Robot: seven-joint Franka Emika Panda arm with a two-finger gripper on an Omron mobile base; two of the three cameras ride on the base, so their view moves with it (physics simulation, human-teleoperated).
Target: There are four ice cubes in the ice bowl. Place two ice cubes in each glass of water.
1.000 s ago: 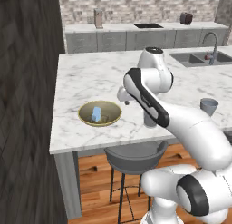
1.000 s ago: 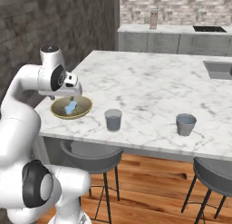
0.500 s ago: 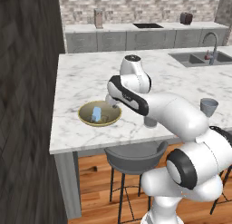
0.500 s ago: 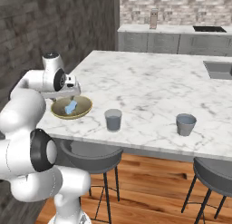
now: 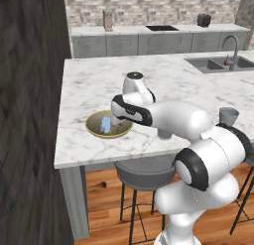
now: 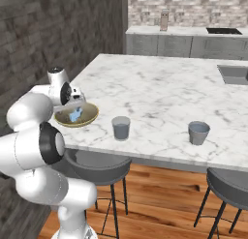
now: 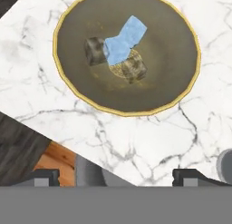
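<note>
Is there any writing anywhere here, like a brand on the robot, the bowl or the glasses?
None can be read.
Bowl and ice cubes: no marks.
Both glasses: plain.
Arm: white with black bands, a faint mark on the wrist too small to read.
Open gripper: no lettering.
Two small items on the back counter: too small to tell.

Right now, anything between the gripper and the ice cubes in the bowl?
Nothing visible. The gripper hangs open above the ice bowl, and in the hand view the ice cubes lie uncovered at its centre, clustered and touching. The nearer glass of water stands off to the side on the counter.
</note>
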